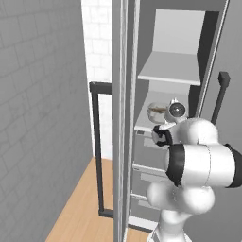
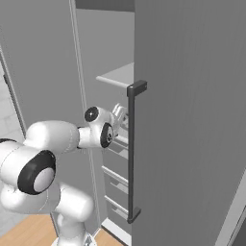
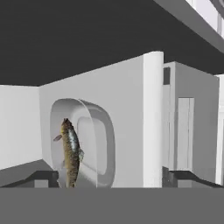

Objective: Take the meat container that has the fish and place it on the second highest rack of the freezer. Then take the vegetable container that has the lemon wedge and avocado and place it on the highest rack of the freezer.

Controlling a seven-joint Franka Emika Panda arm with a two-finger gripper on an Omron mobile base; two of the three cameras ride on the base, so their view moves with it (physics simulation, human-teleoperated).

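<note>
Inside the open freezer (image 1: 165, 56), the claw (image 3: 109, 177), jaws apart, faces the fish (image 3: 70, 153) in its clear container (image 1: 157, 112) just ahead-left on the lower shelf; a careless retreat could drag it off.

Fish tray on the lower shelf

The fish (image 3: 70, 151) lies in its container (image 1: 157, 112) on the freezer (image 1: 208, 38) shelf — below the highest rack (image 1: 171, 73), above the drawers (image 1: 144, 163).

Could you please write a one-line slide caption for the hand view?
Slender brownish-olive fish in its clear rounded meat container, seen inside the grey freezer.
</note>
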